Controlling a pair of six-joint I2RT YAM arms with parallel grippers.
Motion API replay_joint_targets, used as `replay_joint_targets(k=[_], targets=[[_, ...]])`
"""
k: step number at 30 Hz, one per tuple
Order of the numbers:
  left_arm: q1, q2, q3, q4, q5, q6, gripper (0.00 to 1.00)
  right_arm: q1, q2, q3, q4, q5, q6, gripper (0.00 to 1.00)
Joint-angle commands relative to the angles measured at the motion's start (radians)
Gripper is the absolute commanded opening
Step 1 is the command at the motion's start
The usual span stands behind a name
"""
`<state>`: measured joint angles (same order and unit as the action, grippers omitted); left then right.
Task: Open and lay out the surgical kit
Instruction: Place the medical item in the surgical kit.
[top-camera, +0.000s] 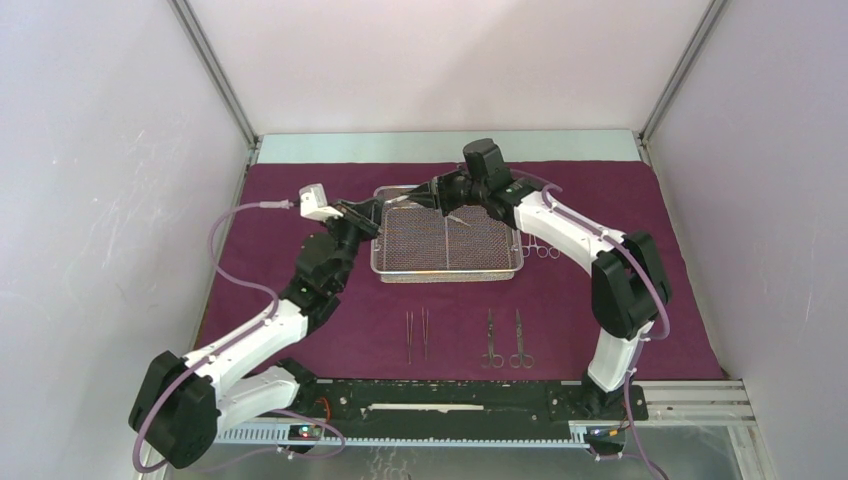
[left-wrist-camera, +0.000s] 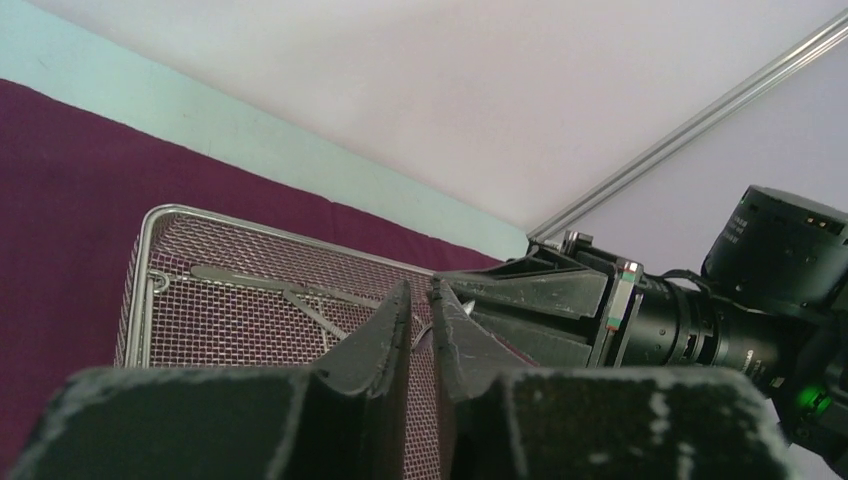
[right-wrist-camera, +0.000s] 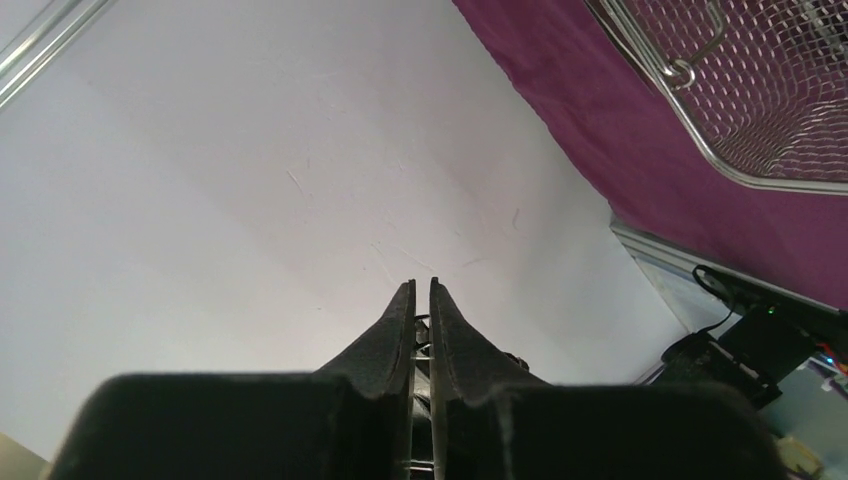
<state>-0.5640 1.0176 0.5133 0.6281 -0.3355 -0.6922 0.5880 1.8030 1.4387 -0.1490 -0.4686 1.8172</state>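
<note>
Left arm: stretched forward, left pincer (left-wrist-camera: 421, 290) pointing right, roughly level.
Left pincer jaws: drawn to a narrow slit.
Right arm: elbow out to its right, right pincer (right-wrist-camera: 421, 290) pointing left, facing the other.
Right pincer jaws: narrow, pinching a slim steel instrument (right-wrist-camera: 421, 350).
Tray: rectangular silver wire-mesh tray (top-camera: 446, 275) beneath both pincers, long axis left-right, on the maroon-purple cloth wrap (top-camera: 620, 330).
</note>
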Motion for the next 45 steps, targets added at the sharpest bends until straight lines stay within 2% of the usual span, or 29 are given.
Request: replay_joint_targets(k=[1, 6, 16, 21, 25, 31, 35, 41, 45], targets=[[-0.023, -0.023, -0.019, -0.064, -0.019, -0.039, 0.20, -0.011, -0.004, 0.060, -0.017, 0.026, -0.072, 0.10], [-0.024, -0.041, 0.013, -0.181, -0.038, -0.075, 0.28, -0.017, -0.002, 0.086, -0.063, 0.048, -0.140, 0.01], [-0.011, -0.146, 0.140, -0.567, -0.105, -0.093, 0.47, -0.023, 0.008, 0.153, -0.200, 0.096, -0.324, 0.00], [0.061, -0.188, 0.176, -0.723, 0.060, -0.058, 0.57, -0.019, -0.001, 0.151, -0.305, 0.120, -0.434, 0.00], [0.111, -0.200, 0.153, -0.715, 0.293, 0.010, 0.68, -0.009, -0.010, 0.142, -0.354, 0.113, -0.505, 0.00], [0.158, -0.115, 0.192, -0.733, 0.573, 0.014, 0.65, -0.012, -0.023, 0.154, -0.405, 0.072, -0.594, 0.00], [0.189, -0.081, 0.143, -0.601, 0.702, -0.042, 0.61, -0.017, -0.025, 0.159, -0.416, 0.028, -0.613, 0.00], [0.202, -0.044, 0.128, -0.483, 0.795, -0.087, 0.60, -0.020, -0.020, 0.163, -0.422, 0.002, -0.625, 0.00], [0.202, -0.001, 0.146, -0.507, 0.807, -0.081, 0.56, -0.024, -0.017, 0.165, -0.421, -0.012, -0.623, 0.00]])
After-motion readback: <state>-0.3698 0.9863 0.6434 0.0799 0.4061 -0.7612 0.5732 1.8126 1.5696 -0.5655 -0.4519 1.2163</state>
